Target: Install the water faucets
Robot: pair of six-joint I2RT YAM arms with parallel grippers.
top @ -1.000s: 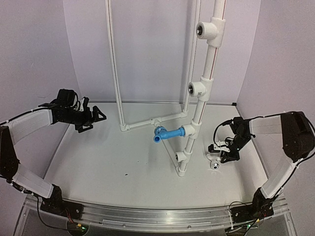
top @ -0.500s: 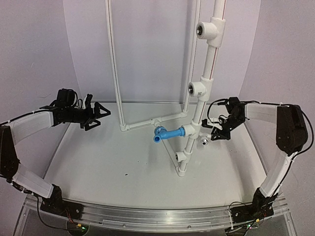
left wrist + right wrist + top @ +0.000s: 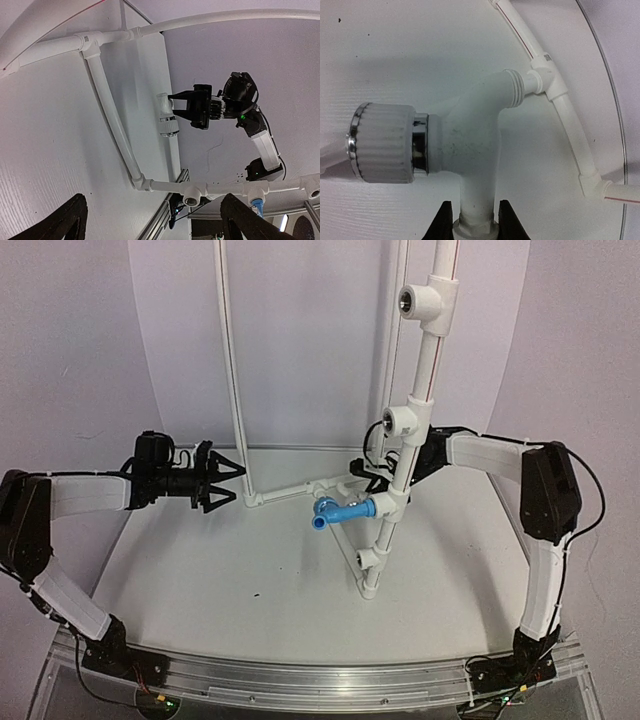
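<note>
The white faucet (image 3: 470, 135) has a ribbed knob (image 3: 382, 142), and my right gripper (image 3: 474, 207) is shut on its stem. In the top view the right gripper (image 3: 372, 470) holds it behind the upright pipe stand (image 3: 425, 370), just under the middle T fitting (image 3: 400, 421). The left wrist view shows the white faucet (image 3: 165, 115) in that gripper (image 3: 192, 105). The blue faucet (image 3: 341, 512) sticks out leftward from a lower T fitting (image 3: 386, 505). My left gripper (image 3: 222, 486) is open and empty, left of the pipe frame; its fingers (image 3: 65, 220) frame the left wrist view.
A thin white pipe frame (image 3: 233, 370) rises at the back and joins a low horizontal pipe (image 3: 300, 487). Another T fitting (image 3: 420, 300) sits high on the stand and one (image 3: 371, 558) near its foot. Curved white walls enclose the table.
My right gripper has lifted the white faucet off the table at the right and carried it left, behind the upright pipe. My left gripper has moved right toward the pipe frame.
</note>
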